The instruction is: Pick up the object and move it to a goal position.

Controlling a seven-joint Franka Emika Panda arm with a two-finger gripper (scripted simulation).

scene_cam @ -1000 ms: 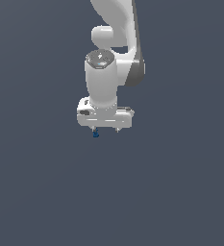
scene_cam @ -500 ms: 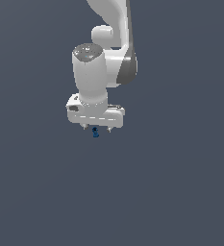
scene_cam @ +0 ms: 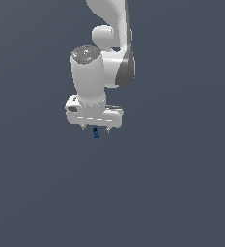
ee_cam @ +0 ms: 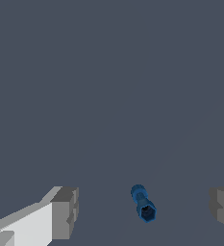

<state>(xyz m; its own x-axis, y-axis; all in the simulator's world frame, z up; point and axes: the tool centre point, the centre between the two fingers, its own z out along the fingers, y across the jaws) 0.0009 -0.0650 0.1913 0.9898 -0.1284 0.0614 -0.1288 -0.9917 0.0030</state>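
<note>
In the exterior view the white arm comes down from twelve o'clock and ends in the gripper, which points straight down over a plain dark grey surface. The blue object shows as a tiny speck at six o'clock of the gripper's body, just beneath the two short fingertips. From this angle the fingers are mostly hidden by the hand, and it cannot be told whether the object touches either of them or how wide they stand. This view alone shows the whole arm and the gripper's upright pose.

The wrist view gives what the exterior view does not: the gap itself. The gripper stands wide open, holding nothing. One grey finger pad sits at about eight o'clock of the picture's centre, the other at about four o'clock, at the frame's edge. The object lies between them, apart from both, and nearer the four o'clock pad than the eight o'clock one, though close to the middle of the gap. Here its form is plain: a short blue peg with a rounded end and a hexagonal end with a dark hollow, its long axis running roughly from eleven to five o'clock. It appears to stand upright on the grey surface. No container shows in either view.
</note>
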